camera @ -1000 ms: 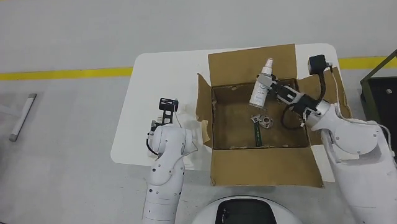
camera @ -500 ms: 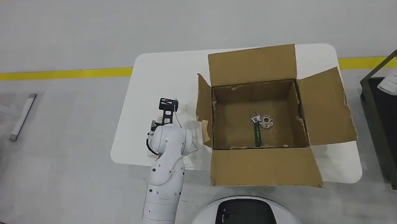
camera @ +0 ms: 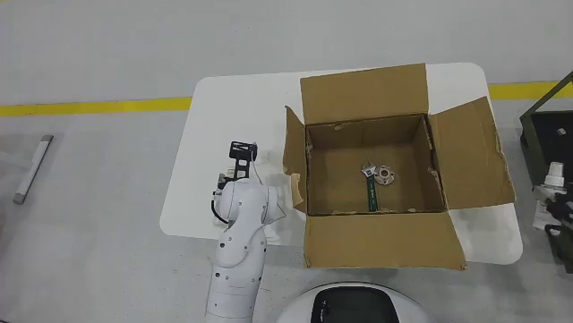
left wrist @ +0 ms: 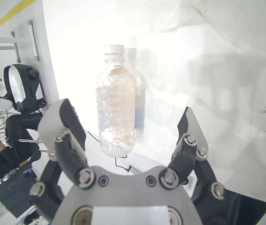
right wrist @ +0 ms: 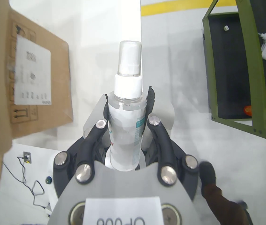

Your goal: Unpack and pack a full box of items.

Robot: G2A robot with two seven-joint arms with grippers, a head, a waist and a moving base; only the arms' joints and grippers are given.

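Right of brown cardboard box (camera: pixel 358 95), clamping clear spray bottle (right wrist: pixel 128 80) in right gripper (right wrist: pixel 128 104), with left gripper (left wrist: pixel 127 112) agape; leaving green-handled tool (camera: pixel 370 193), metal ring (camera: pixel 385 175) inside.

left hand (left wrist: pixel 127 108): fingers spread | right hand (right wrist: pixel 128 97): fingers clamped

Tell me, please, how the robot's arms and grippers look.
The left arm has rounded white shells and a thin black cable. Both the left gripper and right gripper have grey plates, black bolted links, black jaws and a white label.
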